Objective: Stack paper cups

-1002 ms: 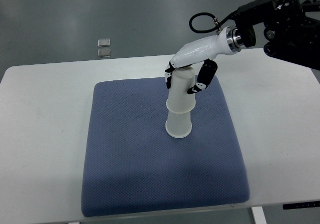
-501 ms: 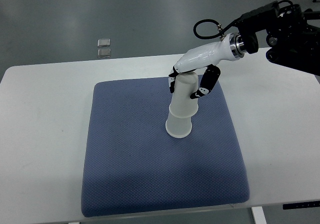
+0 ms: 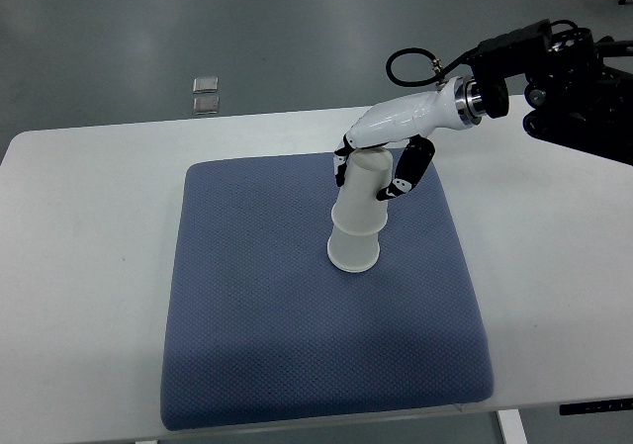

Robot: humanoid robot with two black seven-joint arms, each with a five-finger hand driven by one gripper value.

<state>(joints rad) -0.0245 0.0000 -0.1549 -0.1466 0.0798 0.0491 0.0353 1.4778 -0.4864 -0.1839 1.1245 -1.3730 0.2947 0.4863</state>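
Note:
Two white paper cups stand upside down on the blue mat [image 3: 267,325], one over the other. The upper cup [image 3: 362,189] sits down over the lower cup [image 3: 354,250], whose rim rests on the mat. My right hand [image 3: 374,172] comes in from the upper right, its white back above the upper cup's base. Black-tipped fingers [image 3: 407,172] curl around both sides of that cup, shut on it. No left arm shows in the view.
The mat lies on a white table [image 3: 89,266]. Two small grey squares [image 3: 206,94] lie on the floor beyond the table's far edge. The dark arm body and a cable loop [image 3: 410,63] hang over the back right corner.
The upper cup has slid further down over the lower one, so the stack is shorter. My right hand followed it down and shifted slightly right, still gripping.

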